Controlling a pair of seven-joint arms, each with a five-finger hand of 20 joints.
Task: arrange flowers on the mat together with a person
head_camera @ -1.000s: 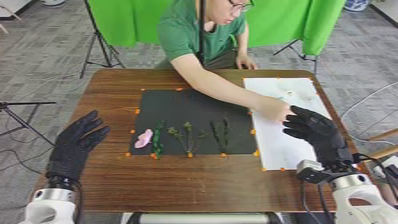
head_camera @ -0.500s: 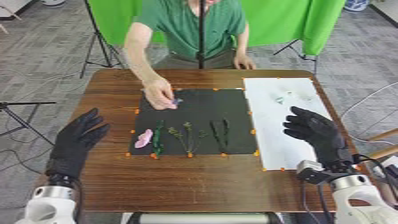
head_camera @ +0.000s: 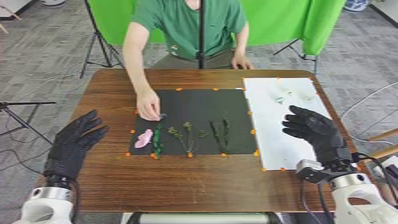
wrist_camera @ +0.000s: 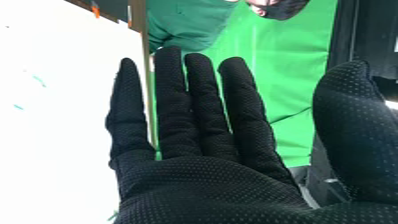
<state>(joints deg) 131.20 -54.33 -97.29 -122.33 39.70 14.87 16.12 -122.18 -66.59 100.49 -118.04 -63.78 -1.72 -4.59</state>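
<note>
Black-fabric left robot hand [head_camera: 73, 144], right robot hand [head_camera: 313, 129]: fingers apart; pink elongated flower [head_camera: 144, 138].

arms [head_camera: 364, 206] wht | wrist rings [head_camera: 57, 183] slvr | cables [head_camera: 79, 196] blk | gloves [head_camera: 323, 138] blk fab, pale dots | person's tee [head_camera: 178, 31] grn

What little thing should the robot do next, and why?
Maybe its right hand should ease toward the pale flowers. They lie loose on the white sheet, that hand is open, and the person's hand is over the dark mat, so they probably won't bump.
</note>
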